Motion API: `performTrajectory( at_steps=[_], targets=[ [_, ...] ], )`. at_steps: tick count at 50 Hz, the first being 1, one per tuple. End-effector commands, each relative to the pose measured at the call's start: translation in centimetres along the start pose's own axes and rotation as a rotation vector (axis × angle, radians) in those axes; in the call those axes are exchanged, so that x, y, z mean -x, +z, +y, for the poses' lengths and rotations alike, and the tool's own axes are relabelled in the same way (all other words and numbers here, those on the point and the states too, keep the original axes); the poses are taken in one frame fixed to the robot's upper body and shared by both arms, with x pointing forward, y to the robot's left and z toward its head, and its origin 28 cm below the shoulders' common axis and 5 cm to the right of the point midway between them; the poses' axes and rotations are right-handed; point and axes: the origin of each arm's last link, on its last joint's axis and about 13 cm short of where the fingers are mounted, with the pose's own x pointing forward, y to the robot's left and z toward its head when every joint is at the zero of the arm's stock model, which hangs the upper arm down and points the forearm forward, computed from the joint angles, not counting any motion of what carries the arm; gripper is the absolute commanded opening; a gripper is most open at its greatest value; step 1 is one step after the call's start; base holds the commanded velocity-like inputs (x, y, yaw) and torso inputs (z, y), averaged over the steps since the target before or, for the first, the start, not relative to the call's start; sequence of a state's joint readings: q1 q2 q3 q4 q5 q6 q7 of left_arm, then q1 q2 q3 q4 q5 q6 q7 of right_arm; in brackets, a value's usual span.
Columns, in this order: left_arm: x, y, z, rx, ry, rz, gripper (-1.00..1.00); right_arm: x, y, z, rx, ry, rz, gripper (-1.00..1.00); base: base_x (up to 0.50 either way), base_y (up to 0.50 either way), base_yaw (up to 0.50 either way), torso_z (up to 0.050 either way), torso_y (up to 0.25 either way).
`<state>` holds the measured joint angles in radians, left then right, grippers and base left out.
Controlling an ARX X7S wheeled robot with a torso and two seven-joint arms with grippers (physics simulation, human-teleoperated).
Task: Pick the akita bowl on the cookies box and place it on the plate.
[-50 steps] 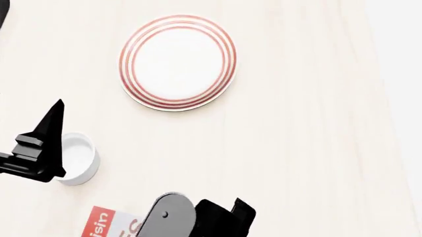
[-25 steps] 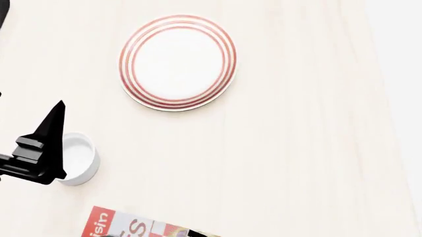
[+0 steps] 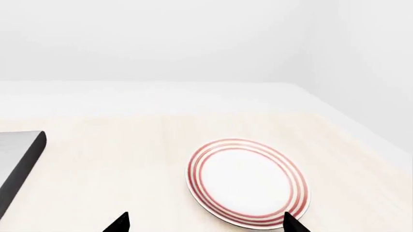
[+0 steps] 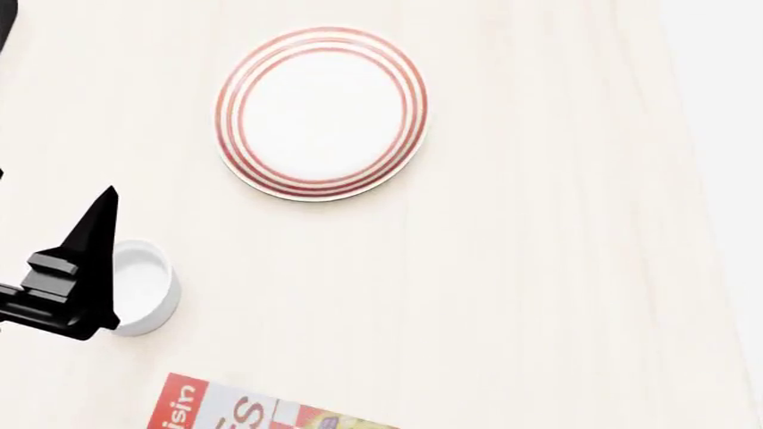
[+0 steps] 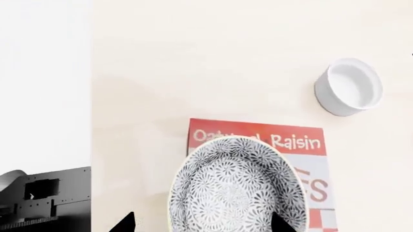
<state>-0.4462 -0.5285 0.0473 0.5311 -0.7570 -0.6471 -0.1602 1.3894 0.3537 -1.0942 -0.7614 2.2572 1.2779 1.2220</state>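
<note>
akita bowl point(image 5: 237, 191) on cookies box point(image 5: 293, 159) | both fingers spread | plate point(image 4: 321, 112) bare

We see our left gripper point(image 4: 71, 286) as matte black throughout; one finger point(image 4: 98, 223) tapers to a sharp triangular point, and behind it sits a blocky, stepped black mount; in both wrist views only two small black pointed fingertips point(image 3: 119, 223) show; beside the table, a dark grey panel of our base point(image 5: 45, 198) carries rows of small holes and a pale curved part.
</note>
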Motion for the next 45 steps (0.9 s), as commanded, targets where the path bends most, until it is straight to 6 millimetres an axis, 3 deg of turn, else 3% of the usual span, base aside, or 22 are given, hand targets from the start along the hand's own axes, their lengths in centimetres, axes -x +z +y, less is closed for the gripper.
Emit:
performTrajectory(
  at_steps=[1,24,45],
  targets=[
    [0.1,0.0,0.0,0.002,-0.002,-0.003,1.0,-0.9,-0.1,0.4,0.012,0.029,0.02,1.0,0.0,0.0,0.0,0.0,0.0],
    [0.1,-0.4,0.1,0.007,0.002,0.007,1.0,-2.5,-1.3,0.4,0.037,-0.008,0.129,1.0,0.0,0.0,0.0,0.0,0.0],
    [0.2,-0.5,0.2,0.01,0.005,0.009,1.0,-3.0,-0.8,0.9,0.094,0.052,0.109,1.0,0.0,0.0,0.0,0.0,0.0]
  ],
)
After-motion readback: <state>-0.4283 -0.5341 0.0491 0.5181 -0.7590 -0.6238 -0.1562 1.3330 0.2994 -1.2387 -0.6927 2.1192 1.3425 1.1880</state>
